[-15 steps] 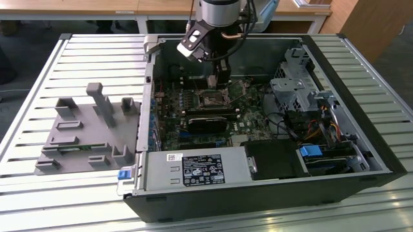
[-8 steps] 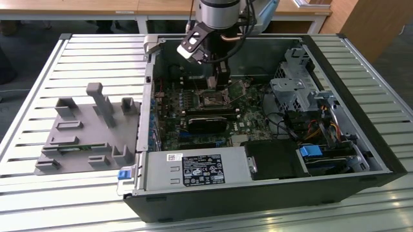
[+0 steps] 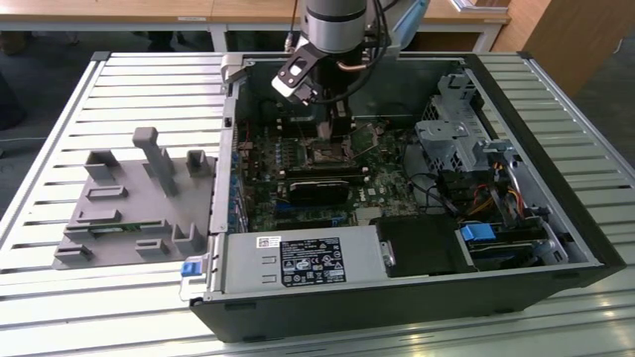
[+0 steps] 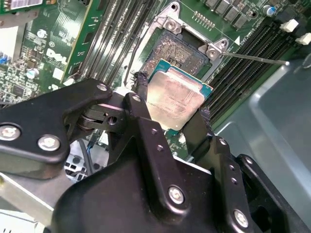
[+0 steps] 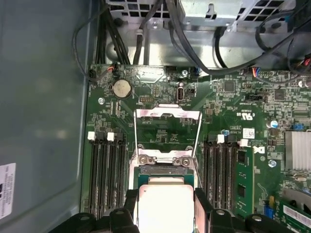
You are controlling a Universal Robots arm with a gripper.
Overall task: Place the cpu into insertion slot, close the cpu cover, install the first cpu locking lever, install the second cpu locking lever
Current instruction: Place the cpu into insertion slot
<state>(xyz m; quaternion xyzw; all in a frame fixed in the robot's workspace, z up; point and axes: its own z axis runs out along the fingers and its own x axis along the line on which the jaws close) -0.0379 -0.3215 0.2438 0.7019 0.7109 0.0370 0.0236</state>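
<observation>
My gripper (image 4: 172, 99) is shut on the cpu (image 4: 177, 97), a flat square chip with a dull silver-tan face, held by two opposite edges between the black fingers (image 4: 141, 92). It hangs slightly tilted just above the near side of the insertion slot (image 4: 180, 46), whose dark pin field is bare. In the first wrist view the cpu (image 5: 165, 204) sits between the fingers, and the cpu cover (image 5: 167, 113), a thin silver frame, stands swung open beyond the socket. A thin wire locking lever (image 4: 257, 58) sticks out sideways. In the exterior view the gripper (image 3: 337, 128) reaches down into the open computer case over the slot (image 3: 328, 155).
Long black memory slots (image 5: 104, 174) flank the socket on both sides. A black card (image 3: 320, 186) lies near the socket, with the case wall (image 3: 555, 245), drive cage (image 3: 451, 141) and power supply (image 3: 297, 260) around the board. A grey fixture tray (image 3: 129, 201) stands at the exterior view's left.
</observation>
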